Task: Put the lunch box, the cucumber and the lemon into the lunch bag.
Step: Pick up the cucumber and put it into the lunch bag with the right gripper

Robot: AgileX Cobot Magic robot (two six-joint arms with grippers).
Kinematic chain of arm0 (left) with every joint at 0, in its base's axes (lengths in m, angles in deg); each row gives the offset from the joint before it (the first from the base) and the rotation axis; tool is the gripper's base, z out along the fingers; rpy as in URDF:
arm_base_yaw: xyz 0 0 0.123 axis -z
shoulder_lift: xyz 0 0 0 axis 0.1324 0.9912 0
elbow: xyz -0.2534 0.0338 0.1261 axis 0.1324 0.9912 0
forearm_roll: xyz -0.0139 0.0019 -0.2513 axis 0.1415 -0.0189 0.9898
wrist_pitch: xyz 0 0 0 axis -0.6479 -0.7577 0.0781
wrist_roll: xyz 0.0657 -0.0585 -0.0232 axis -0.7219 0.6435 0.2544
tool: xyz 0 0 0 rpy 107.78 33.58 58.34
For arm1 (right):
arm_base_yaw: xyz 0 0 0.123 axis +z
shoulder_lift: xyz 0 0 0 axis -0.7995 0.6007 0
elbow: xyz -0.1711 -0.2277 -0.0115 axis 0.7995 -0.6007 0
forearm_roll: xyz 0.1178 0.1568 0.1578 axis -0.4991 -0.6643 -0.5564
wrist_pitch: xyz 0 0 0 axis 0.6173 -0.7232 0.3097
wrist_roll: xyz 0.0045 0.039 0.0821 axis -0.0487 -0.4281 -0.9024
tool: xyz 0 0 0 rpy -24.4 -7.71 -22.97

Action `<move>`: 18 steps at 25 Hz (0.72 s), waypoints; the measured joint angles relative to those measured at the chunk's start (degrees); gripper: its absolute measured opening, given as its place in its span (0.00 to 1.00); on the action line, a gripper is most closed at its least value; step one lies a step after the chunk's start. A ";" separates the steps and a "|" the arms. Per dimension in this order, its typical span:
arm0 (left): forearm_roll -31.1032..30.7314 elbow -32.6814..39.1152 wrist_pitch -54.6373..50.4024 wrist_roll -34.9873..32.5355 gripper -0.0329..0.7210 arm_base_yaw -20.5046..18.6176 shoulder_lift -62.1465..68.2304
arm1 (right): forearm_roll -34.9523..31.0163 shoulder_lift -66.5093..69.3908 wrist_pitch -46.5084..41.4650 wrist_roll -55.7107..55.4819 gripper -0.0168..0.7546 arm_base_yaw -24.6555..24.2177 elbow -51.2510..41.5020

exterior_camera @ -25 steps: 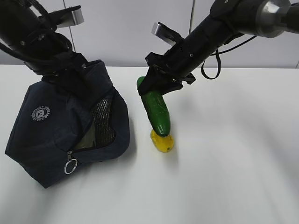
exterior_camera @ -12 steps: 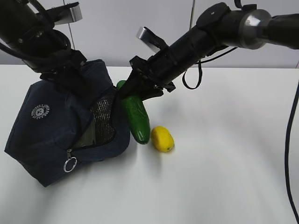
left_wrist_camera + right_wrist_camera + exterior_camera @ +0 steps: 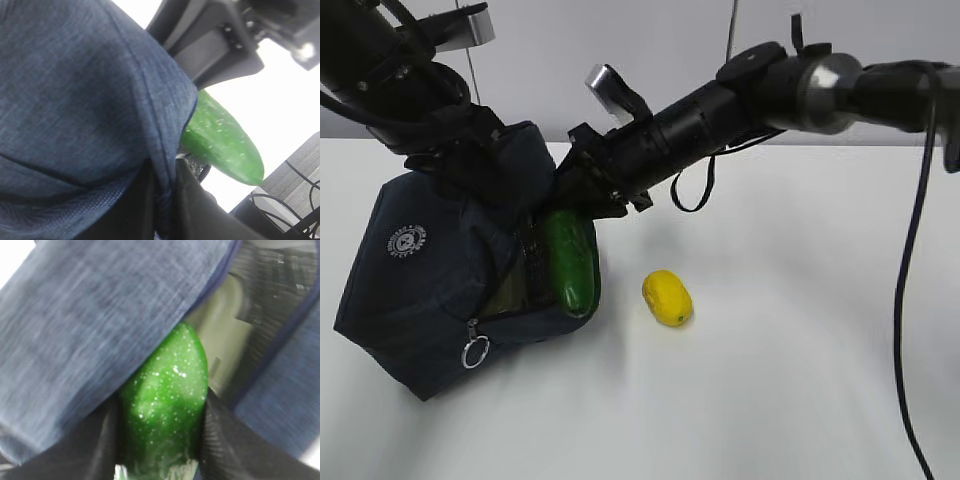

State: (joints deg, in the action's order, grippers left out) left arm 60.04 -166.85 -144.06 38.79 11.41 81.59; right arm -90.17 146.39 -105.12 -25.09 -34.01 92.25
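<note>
The dark navy lunch bag (image 3: 410,290) stands tilted at the left, its zipped mouth facing right. My left gripper (image 3: 460,160) is shut on a fold of the bag's top fabric (image 3: 165,200). My right gripper (image 3: 585,195) is shut on the glossy green cucumber (image 3: 570,262), which hangs tip down at the bag's mouth. From the right wrist, the cucumber (image 3: 167,400) points into the opening between the two dark fingers (image 3: 100,440). The lunch box's pale green lid (image 3: 222,330) shows inside against the silver lining. The yellow lemon (image 3: 667,297) lies on the table, right of the bag.
A silver ring pull (image 3: 473,351) hangs from the zipper at the bag's lower front. The white table (image 3: 800,350) runs right and forward of the lemon. A black cable (image 3: 910,300) hangs down at the far right.
My right arm has swung left with the cucumber, from over the lemon to the bag's mouth. The lemon now lies uncovered. The left gripper and the bag have barely moved.
</note>
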 joint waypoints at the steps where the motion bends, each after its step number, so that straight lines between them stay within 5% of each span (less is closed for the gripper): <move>1: 0.00 0.00 0.00 0.00 0.07 0.00 0.00 | -1.45 0.74 0.09 0.75 0.41 0.00 0.00; 11: 0.60 0.00 0.00 0.00 0.07 -0.10 0.00 | -15.32 4.86 1.48 9.29 0.41 0.04 -0.10; 18: 1.35 0.00 0.00 0.00 0.07 -0.10 0.00 | -17.58 5.70 6.19 11.55 0.41 0.86 -0.19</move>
State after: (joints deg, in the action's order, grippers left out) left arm 61.40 -166.85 -144.06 38.79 11.31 81.59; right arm -107.75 152.08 -98.93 -13.55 -33.16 92.05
